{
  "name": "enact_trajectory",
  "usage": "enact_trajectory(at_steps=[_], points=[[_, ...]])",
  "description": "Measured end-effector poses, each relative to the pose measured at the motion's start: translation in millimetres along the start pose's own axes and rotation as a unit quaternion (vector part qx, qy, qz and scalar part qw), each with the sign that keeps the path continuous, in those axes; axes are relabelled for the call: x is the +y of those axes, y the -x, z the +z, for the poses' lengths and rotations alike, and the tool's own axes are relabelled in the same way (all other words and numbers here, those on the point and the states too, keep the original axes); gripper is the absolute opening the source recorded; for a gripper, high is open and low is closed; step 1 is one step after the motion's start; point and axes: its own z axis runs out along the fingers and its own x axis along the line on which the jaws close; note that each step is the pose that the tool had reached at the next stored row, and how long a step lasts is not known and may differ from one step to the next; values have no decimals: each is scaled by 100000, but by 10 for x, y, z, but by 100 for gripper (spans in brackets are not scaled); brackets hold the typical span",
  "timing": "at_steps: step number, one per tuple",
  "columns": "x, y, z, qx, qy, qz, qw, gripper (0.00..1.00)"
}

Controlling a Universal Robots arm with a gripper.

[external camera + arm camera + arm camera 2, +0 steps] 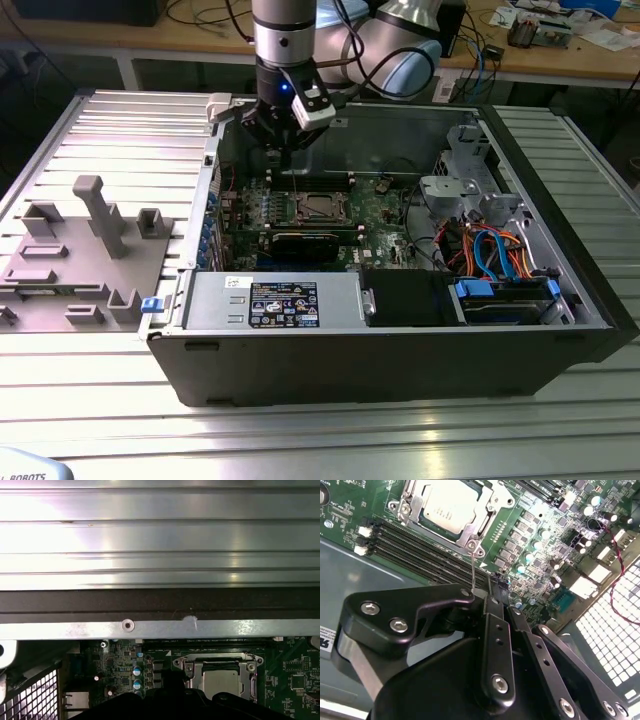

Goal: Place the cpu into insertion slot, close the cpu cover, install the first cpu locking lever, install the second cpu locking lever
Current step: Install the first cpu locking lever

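The cpu (445, 505) lies flat in the insertion slot (299, 206) on the green board, its silver top facing up. The cpu cover (489, 506) is down around it as a silvery frame. A thin wire locking lever (472, 565) runs from the socket's corner to the tips of my gripper (495, 600), whose black fingers stand together. Whether they pinch the lever's end I cannot tell. In the exterior view the gripper (283, 152) hangs inside the open computer case, just behind the socket. The first wrist view shows the cpu (220, 682) under the cover (215, 661).
Long black memory slots (420, 550) run beside the socket. The case wall (160, 628) is close to the gripper. A power supply (280, 300), a drive cage (460, 185) and loose cables (490, 250) fill the case. A grey fixture block (90, 250) lies outside at the exterior view's left.
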Motion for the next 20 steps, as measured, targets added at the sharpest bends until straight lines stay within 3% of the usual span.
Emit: enact_trajectory(at_steps=[20], points=[[0, 36, 0, 17, -1, -2, 100000, 11]])
